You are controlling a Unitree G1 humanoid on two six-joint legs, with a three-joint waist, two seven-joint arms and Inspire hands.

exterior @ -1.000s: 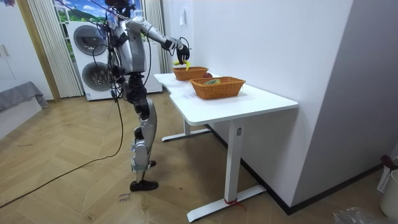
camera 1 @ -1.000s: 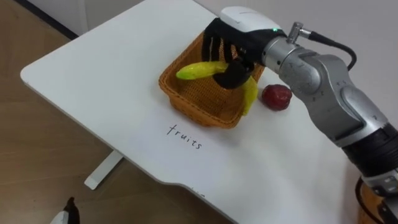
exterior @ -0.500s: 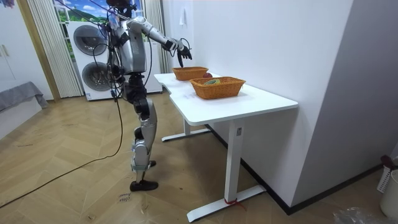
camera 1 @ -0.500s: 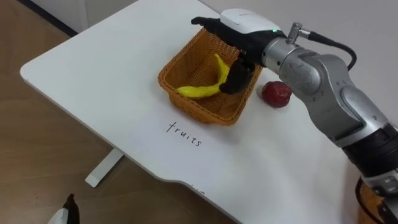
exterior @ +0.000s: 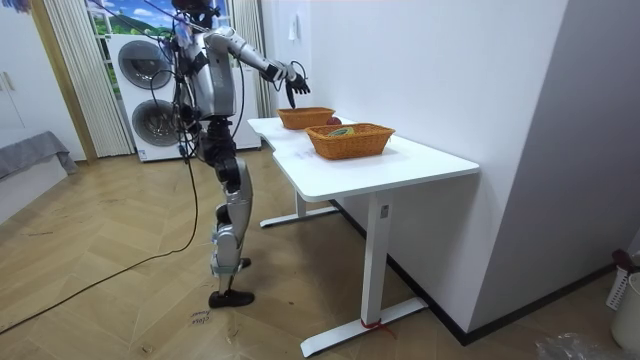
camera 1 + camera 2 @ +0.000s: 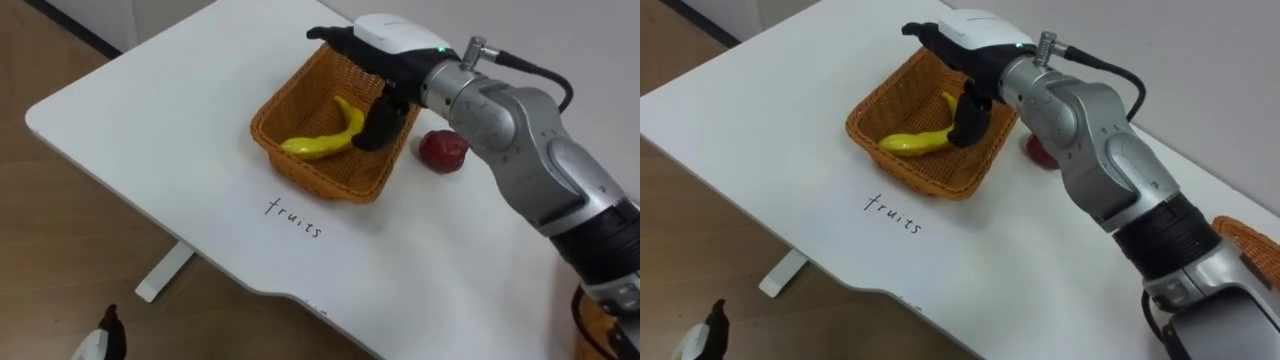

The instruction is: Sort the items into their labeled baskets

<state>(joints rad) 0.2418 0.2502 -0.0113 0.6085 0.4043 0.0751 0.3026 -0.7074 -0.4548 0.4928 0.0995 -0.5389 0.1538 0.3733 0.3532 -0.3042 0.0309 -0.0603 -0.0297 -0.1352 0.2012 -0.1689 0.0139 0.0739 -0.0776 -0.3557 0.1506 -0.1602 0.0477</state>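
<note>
While the robot stands upright at the end of the desk [image 6: 150, 110] on the room view's left, with two washing machines [image 5: 150, 85] behind it, it holds its right arm stretched out over the desk top. We see the right hand [image 6: 385, 55] above the far rim of the fruit basket [image 6: 300, 178]. Its fingers [image 6: 330, 36] are straight and a little apart, they point to the left and hold nothing. The thumb hangs down inside the basket, just beside the far end of the banana [image 6: 320, 142]. The banana lies on the bottom of the basket, curved, with its other end near the basket's left wall. The basket stands on the left part of the desk, nearer the far edge than the near edge. A red fruit [image 6: 443, 150] lies on the desk top just beside the right wall of the basket, under the robot's forearm, and it is not in any basket. Between the basket and the near edge, a handwritten word [image 6: 295, 217] is on the desk surface. A second basket [image 5: 345, 152] stands further along the desk, to the robot's right, apart from the first one. Below the near left corner of the desk we see a small dark and white shape, probably the left hand [image 6: 103, 342], low over the floor; how it is held, we cannot tell.
</note>
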